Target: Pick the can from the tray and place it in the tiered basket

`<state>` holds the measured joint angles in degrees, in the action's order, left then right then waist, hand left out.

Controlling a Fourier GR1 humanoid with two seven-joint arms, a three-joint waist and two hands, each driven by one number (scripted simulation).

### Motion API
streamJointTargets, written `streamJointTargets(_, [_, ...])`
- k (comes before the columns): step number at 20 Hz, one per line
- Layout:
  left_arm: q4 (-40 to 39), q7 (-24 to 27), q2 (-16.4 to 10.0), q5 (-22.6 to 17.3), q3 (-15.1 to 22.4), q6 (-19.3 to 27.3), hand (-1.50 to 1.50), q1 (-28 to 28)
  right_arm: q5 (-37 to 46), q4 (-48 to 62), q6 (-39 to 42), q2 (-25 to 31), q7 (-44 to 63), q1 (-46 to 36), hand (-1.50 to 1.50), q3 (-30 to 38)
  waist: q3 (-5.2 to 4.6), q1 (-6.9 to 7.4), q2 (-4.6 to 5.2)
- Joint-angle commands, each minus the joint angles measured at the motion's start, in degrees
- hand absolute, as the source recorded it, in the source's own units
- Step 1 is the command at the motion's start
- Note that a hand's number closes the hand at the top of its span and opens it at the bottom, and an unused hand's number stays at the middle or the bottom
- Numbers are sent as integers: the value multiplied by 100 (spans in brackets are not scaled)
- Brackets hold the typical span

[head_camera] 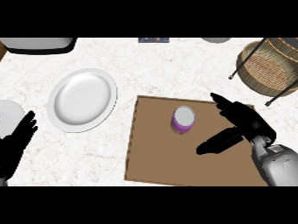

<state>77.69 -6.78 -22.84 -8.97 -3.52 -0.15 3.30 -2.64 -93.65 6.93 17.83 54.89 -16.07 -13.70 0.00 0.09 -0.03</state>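
**Right hand open beside the can**

The can (182, 119), a short purple cylinder with a pale top, stands upright near the far edge of the flat brown tray (152, 166) on the marbled white desk (177, 65). The right hand (249, 122) hovers just right of it, fingers (223, 104) straight and spread from the thumb, seemingly not touching. The woven tiered basket (267, 70), wire-framed, sits at the far right corner. The left hand (6, 148) rests open at the near left edge.
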Motion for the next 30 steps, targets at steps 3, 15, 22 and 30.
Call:
streamJointTargets(3, [461, -274, 143, 168, -197, -138, 0, 261, 386, -16, 217, -370, -296, 305, -150, 117, 1, 9, -2])
streamJointTargets(15, [-514, 583, 463, 547, -546, -452, 0, -4, 748, 507, 520, -826, -397, -217, -150, 524, -1, 9, 2])
streamJointTargets(22, [-120, 253, 294, 420, -812, -816, 0, 176, 1494, 1561, -38, -1555, -1136, -340, -150, 253, 0, 36, 6])
streamJointTargets(30, [-348, -117, 601, 908, -705, -483, 0, -478, 1547, 1794, 188, -1607, -1539, -146, -150, 424, 0, -7, 5])
